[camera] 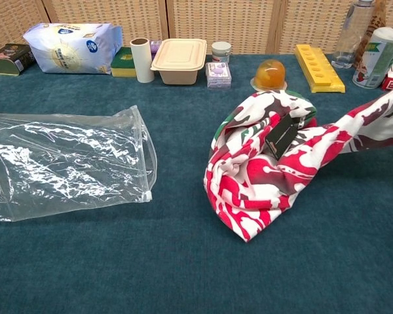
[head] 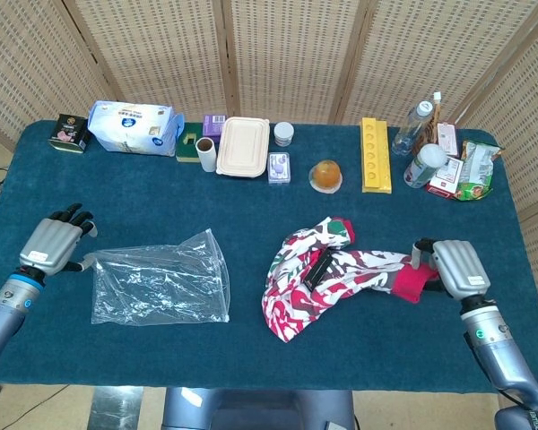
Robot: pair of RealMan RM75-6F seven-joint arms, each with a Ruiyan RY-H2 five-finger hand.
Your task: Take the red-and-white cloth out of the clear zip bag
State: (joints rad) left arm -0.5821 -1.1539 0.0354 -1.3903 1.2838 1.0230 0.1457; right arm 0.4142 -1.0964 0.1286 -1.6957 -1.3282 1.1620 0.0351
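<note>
The red-and-white cloth (head: 327, 273) lies fully outside the bag, bunched on the blue table right of centre, also seen as the cloth (camera: 268, 163) in the chest view, with a dark tag on top. My right hand (head: 453, 267) grips its solid red end at the far right. The clear zip bag (head: 157, 287) lies flat and empty at the left, seen as the bag (camera: 62, 160) in the chest view. My left hand (head: 52, 246) hovers open beside the bag's left edge. Neither hand shows in the chest view.
Along the far edge stand a tissue pack (head: 133, 127), a dark tin (head: 69, 133), a cardboard roll (head: 206, 154), a beige lidded box (head: 243, 145), an orange jelly cup (head: 326, 175), a yellow tray (head: 375, 154), bottles (head: 412, 127) and snack packs (head: 471, 170).
</note>
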